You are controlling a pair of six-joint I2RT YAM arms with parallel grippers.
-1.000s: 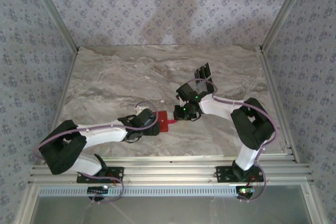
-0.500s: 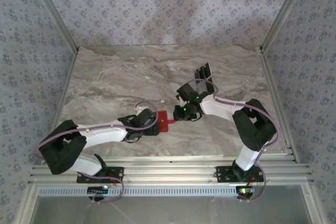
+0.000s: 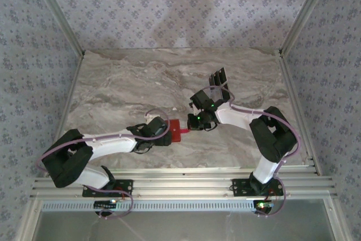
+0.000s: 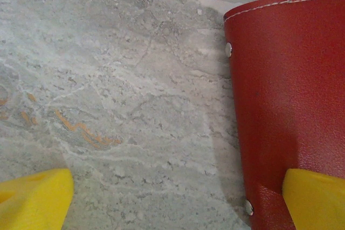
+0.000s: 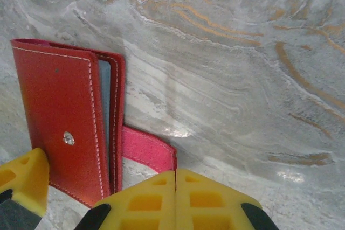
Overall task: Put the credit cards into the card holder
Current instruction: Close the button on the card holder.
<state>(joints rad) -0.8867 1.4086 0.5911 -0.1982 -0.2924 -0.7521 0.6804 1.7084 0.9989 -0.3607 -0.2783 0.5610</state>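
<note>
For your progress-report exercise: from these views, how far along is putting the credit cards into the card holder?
Done: the credit cards are in the card holder. In hand: the open left end effector has one finger over the card holder, which is folded nearly closed; the right end effector is shut at its tab. Left: fold the tab over the holder and fasten it.

2 white arms (image 3: 110, 142) with black joints (image 3: 67, 159), lilac cables (image 3: 149, 111), green lights (image 3: 198, 118), yellow waffled fingertips (image 5: 145, 203).
</note>
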